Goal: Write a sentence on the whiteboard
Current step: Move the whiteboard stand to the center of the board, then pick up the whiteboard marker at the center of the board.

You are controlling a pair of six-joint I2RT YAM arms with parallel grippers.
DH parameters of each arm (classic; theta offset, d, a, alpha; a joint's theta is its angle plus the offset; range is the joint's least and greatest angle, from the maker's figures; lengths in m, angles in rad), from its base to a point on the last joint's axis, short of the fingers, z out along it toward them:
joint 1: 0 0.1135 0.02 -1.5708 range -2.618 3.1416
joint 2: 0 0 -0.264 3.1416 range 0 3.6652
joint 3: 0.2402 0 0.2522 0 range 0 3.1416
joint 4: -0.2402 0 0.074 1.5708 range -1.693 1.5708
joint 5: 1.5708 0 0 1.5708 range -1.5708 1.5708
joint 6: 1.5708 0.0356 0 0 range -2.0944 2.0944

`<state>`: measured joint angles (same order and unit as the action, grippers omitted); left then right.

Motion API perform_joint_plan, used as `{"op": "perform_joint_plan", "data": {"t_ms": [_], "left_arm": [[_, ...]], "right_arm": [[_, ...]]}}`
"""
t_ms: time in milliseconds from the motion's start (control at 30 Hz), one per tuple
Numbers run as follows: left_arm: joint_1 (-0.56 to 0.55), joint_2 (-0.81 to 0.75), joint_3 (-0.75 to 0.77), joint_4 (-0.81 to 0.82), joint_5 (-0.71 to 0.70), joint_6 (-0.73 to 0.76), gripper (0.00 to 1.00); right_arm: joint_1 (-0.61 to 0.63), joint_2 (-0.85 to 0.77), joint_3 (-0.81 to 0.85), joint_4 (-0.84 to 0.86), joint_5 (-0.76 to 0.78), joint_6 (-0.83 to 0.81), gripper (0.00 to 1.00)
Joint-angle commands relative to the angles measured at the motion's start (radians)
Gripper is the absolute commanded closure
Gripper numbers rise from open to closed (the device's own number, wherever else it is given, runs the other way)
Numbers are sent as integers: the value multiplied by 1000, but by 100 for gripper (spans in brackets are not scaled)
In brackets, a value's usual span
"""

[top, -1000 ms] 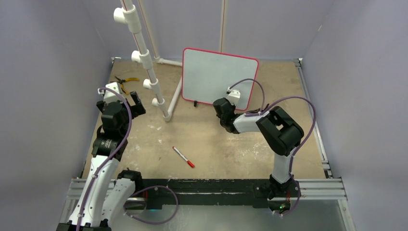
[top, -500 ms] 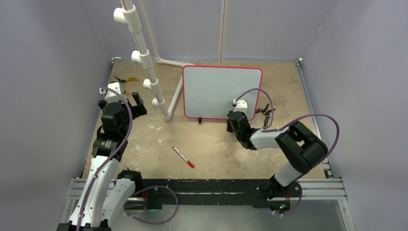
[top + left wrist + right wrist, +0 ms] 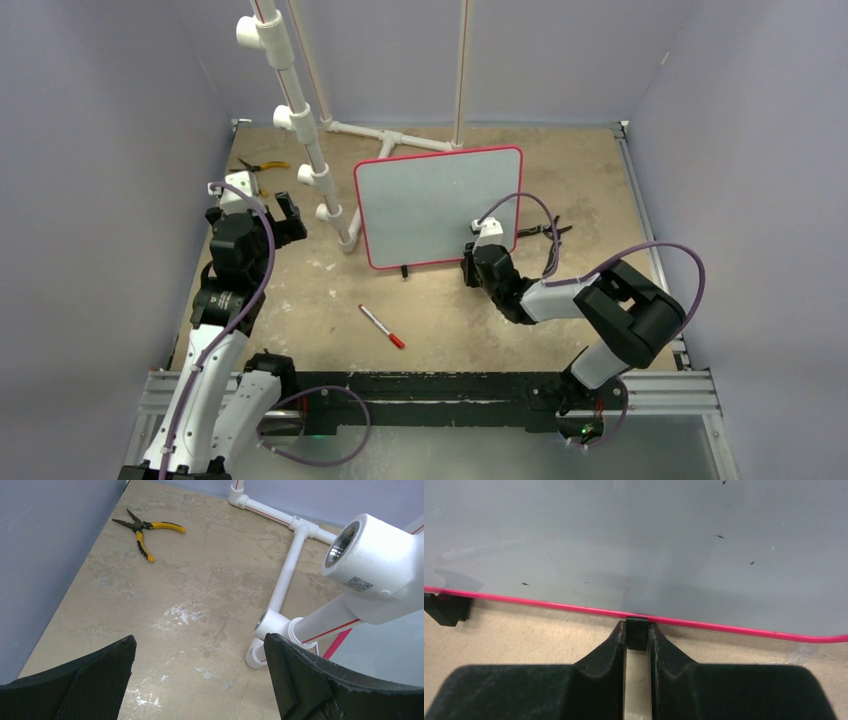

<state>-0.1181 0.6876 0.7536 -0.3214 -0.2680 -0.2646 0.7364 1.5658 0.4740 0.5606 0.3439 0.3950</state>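
The whiteboard [image 3: 438,205] stands on the table's middle, tilted back, with a thin red frame and a blank face; no sentence shows on it. My right gripper [image 3: 477,256] is at its lower right edge, shut on the board's small black foot [image 3: 637,632], below the red frame [image 3: 734,627]. The other foot [image 3: 446,607] shows at the left of the right wrist view. A marker with a red cap [image 3: 381,326] lies on the table, near of the board. My left gripper [image 3: 285,215] is open and empty at the left [image 3: 200,642].
A white PVC pipe frame [image 3: 320,170] stands just left of the board and runs behind it [image 3: 295,565]. Yellow-handled pliers [image 3: 262,167] lie at the back left [image 3: 145,530]. A dark tool [image 3: 548,232] lies right of the board. Grey walls surround the table.
My right gripper has dragged the whiteboard nearer and to the left, turning it. The left arm and the marker have not moved.
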Motion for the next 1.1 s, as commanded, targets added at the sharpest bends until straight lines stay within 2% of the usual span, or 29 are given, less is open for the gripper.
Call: {"op": "perform_joint_plan", "data": {"t_ms": [0,333,467,567,700,800,1067], "left_arm": [[6,-8,-11,35,12,27,2],[5,-12,-13,36,18,28,2],[6,-13,-12,36,19,28,2],[6,-13,-13,36,25,28,2],[6,-13,-10,37,31,24,2],[6,-10,-8,36,30,20,2],[6,-13,-4,25,3,7,3]], "right_arm": [[55,-24,-25,97,-67,-7,100],[92,-26,-30,101,-43,-11,100],[98,-26,-13,51,-14,16,100],[99,-32,3,1,-5,41,85],[107,-89,-16,-31,3,70,53],[112,-161,-27,-95,6,90,36],[200,-328,-43,-220,-73,150,31]]}}
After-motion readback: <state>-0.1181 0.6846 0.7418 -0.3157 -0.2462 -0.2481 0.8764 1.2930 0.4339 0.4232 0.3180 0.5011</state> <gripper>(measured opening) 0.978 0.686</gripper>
